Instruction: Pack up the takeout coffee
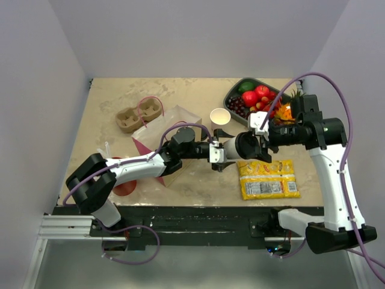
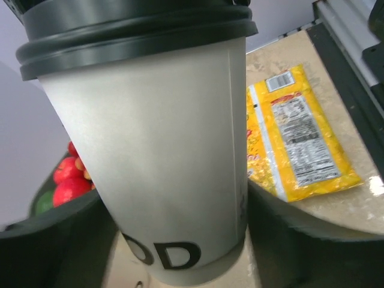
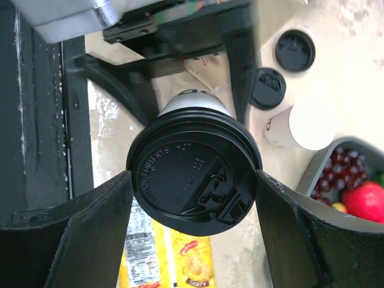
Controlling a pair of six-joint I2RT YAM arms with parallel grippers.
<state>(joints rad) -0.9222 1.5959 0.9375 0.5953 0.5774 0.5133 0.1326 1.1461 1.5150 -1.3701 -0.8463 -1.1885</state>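
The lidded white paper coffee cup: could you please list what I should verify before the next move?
1. Round black plastic lid seated on the white paper coffee cup: ok, rim flush where visible.
2. Left claw releasing the cup body: ok, fingers opening.
3. Right claw straddling the lid: ok.
4. Right claw's grip firm enough to take over: cannot tell.
5. White paper bag mouth open: cannot tell, left arm covers it.
6. Yellow plastic snack packet lying flat: ok.

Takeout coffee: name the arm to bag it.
Right. The right gripper holds the takeout coffee by its lid, the paper bag beside the left arm; the left gripper is letting go of the body.
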